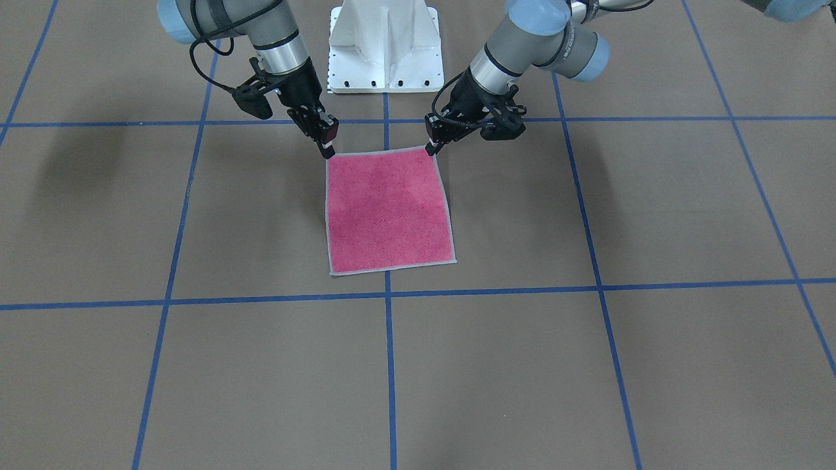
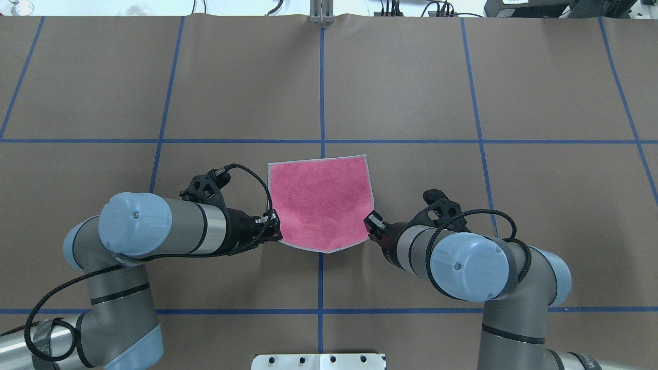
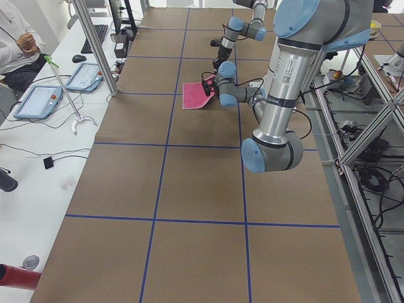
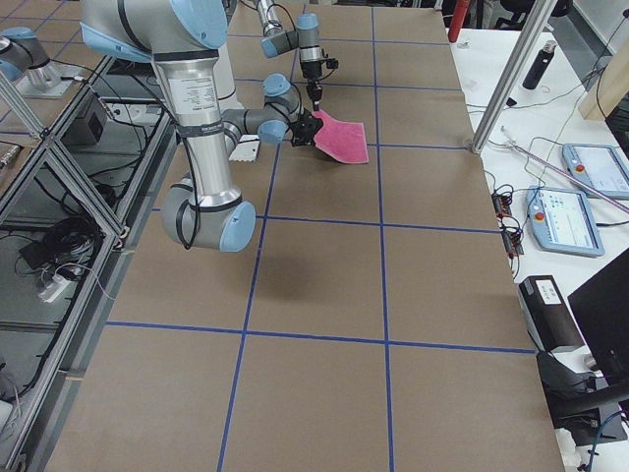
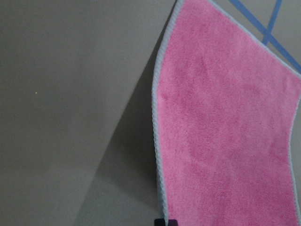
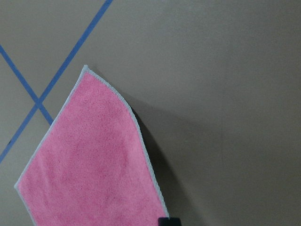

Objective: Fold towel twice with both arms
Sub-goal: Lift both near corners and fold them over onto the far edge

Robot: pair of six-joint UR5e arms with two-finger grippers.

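The towel [image 1: 388, 209] is spread pink face up on the brown table, its far edge flat and its near edge raised. My left gripper [image 1: 431, 149] is shut on the near corner on my left, also seen in the overhead view [image 2: 277, 232]. My right gripper [image 1: 328, 151] is shut on the other near corner, also in the overhead view [image 2: 369, 225]. Between them the near hem sags to a point [image 2: 323, 251]. In both wrist views the towel [image 5: 225, 132] [image 6: 94, 165] slopes away from the fingers and casts a shadow on the table. The underside is hidden.
The white bolted pedestal [image 1: 385, 46] stands close behind the grippers at my base. Blue tape lines [image 1: 388, 365] form a grid on the brown table. Tablets and cables lie on a white side table [image 3: 38, 101] beyond the far edge.
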